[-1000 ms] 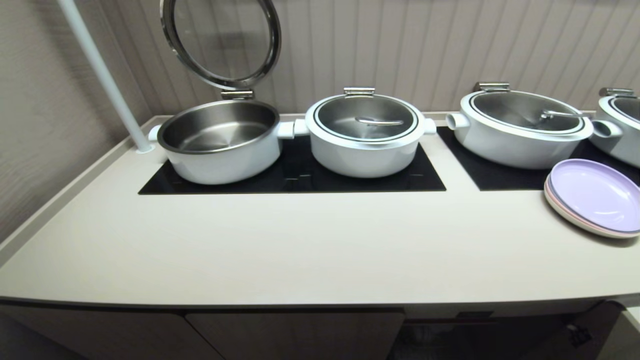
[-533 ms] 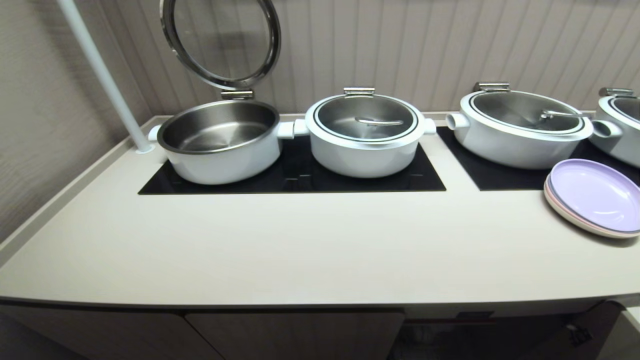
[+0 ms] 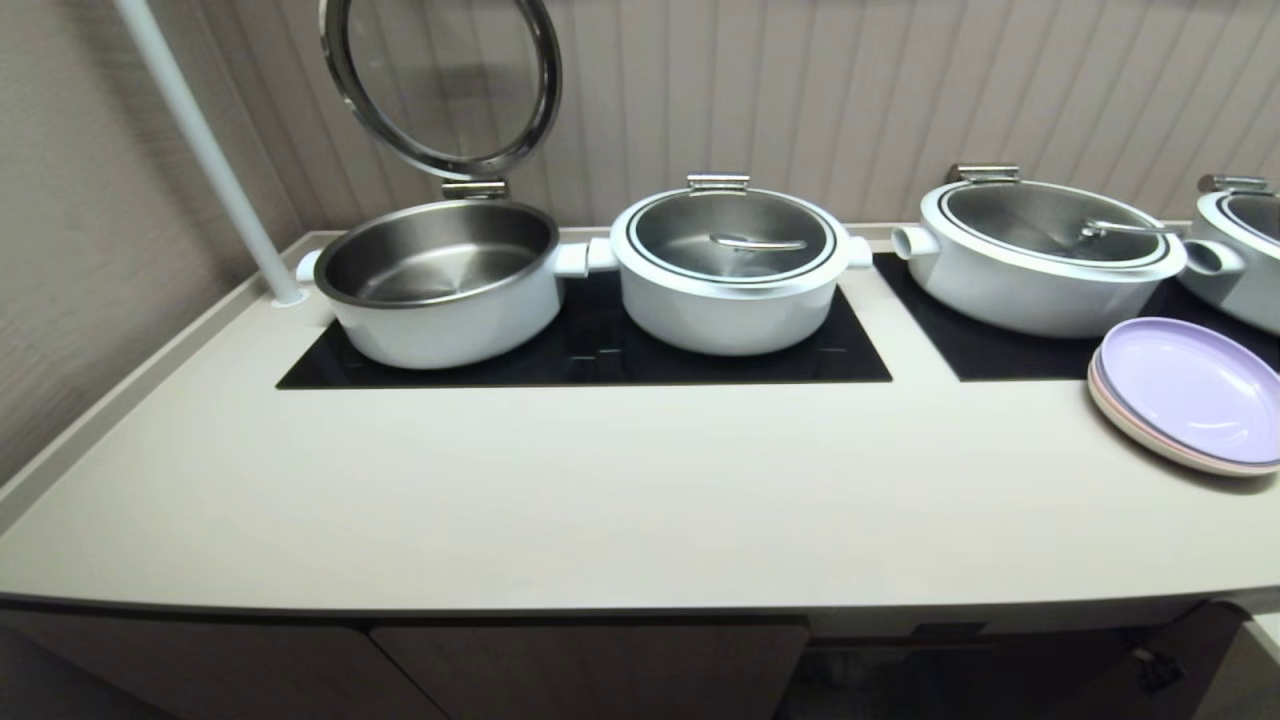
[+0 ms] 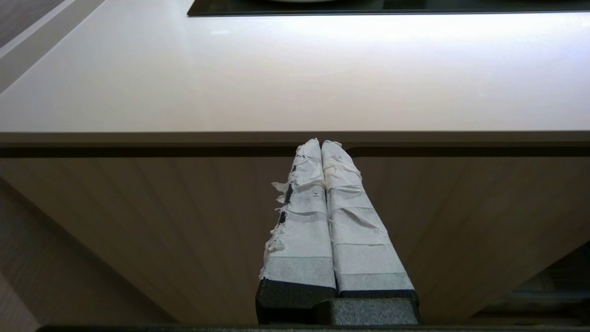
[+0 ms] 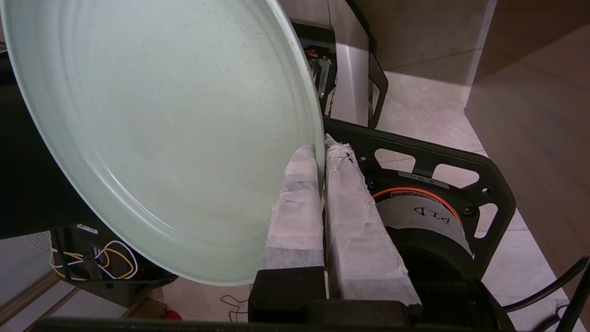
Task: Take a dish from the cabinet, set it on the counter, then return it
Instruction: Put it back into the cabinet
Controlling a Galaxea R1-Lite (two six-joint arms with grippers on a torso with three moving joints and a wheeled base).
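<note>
The dish (image 5: 152,129), a pale mint-green plate, fills much of the right wrist view, tilted on edge. My right gripper (image 5: 322,145) is shut on its rim, one taped finger on each face, low over the floor beside my own base. Neither shows in the head view. The cream counter (image 3: 600,490) stretches across the head view. Below its front edge at the right is the cabinet's dark opening (image 3: 1000,670). My left gripper (image 4: 321,143) is shut on nothing, parked facing a ribbed door just under the counter (image 4: 276,69) edge.
Several white pots stand on black cooktop panels (image 3: 600,360) at the back, the leftmost pot (image 3: 440,280) with its glass lid raised. A lilac plate (image 3: 1190,390) tops a small stack at the right. A white pole (image 3: 210,160) rises at back left. My black base frame (image 5: 438,166) is beside the right gripper.
</note>
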